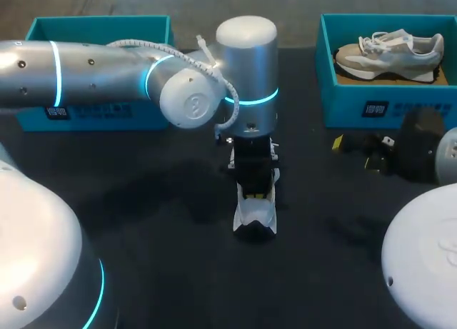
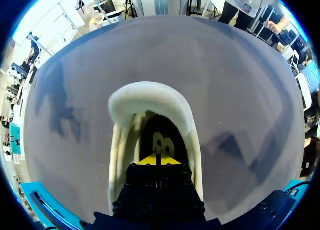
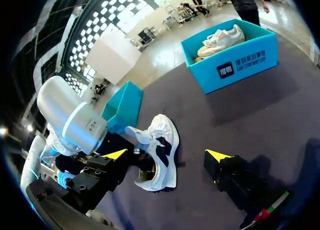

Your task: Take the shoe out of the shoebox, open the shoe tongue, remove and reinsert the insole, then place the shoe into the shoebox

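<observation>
Dark surface (image 1: pixel 178 272), with wide bare stretches at the near side and on both sides of centre. Reaching across from the left, the left arm (image 1: pixel 93 72) ends mid-surface with its wrist vertical. Two teal boxes sit on the far edge: left shoebox (image 1: pixel 128 116) partly behind that arm, right shoebox (image 1: pixel 357 108) holding a grey-white shoe (image 1: pixel 389 52). The white shoe (image 1: pixel 255 213) stands mid-surface, well apart from both boxes. Left gripper (image 2: pixel 159 160) is down in its opening, fingers pressed together. Can't tell if anything is pinched between them. Right gripper (image 3: pixel 167 155) sits near the right shoebox, fingers spread wide and holding nothing.
</observation>
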Controlling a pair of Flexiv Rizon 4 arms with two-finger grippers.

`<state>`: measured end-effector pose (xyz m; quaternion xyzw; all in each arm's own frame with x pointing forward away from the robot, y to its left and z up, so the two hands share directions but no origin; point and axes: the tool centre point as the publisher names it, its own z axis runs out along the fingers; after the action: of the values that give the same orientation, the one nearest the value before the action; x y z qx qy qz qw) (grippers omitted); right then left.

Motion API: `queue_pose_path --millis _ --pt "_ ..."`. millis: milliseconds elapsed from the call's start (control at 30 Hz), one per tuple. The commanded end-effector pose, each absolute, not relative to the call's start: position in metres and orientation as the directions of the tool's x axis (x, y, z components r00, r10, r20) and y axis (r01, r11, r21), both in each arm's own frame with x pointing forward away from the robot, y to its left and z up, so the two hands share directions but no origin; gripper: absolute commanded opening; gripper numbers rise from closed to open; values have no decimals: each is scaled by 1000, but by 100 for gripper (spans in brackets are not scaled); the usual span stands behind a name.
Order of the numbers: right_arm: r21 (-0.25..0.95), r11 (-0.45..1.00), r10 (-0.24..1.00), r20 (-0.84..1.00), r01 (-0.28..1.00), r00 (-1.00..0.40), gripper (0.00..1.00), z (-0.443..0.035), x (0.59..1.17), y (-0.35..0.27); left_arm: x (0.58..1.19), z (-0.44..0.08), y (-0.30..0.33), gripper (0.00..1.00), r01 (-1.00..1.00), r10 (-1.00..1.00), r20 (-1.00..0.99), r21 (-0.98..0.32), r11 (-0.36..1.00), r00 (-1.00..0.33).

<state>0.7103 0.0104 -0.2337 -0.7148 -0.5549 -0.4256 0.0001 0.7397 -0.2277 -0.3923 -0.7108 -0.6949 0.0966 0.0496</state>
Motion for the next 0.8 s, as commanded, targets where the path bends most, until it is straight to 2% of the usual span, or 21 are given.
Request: queue_pose_path --millis 33,467,633,700,733,767,800 --pt "173 -169 785 619 970 26 100 -234 710 6 743 -372 -216 0 990 997 -72 -137 -39 29" --pt "173 -169 785 619 970 26 100 -234 710 6 769 -357 -221 0 992 997 -69 120 30 -22" --pt "173 -169 785 619 970 26 100 -234 710 6 772 -356 -221 0 988 997 -67 147 44 -35" --pt "173 -169 785 619 970 26 100 -234 710 6 776 -355 -221 14 987 996 -66 147 72 -63" --pt "173 -169 785 619 970 26 100 -234 710 6 777 -355 -221 17 986 996 -67 149 73 -64" --pt "173 -169 785 619 970 26 100 -234 710 6 780 -354 -221 39 985 996 -64 158 71 -62" --pt "173 -169 785 619 970 26 100 -234 710 6 781 -354 -221 40 985 996 -62 157 74 -65"
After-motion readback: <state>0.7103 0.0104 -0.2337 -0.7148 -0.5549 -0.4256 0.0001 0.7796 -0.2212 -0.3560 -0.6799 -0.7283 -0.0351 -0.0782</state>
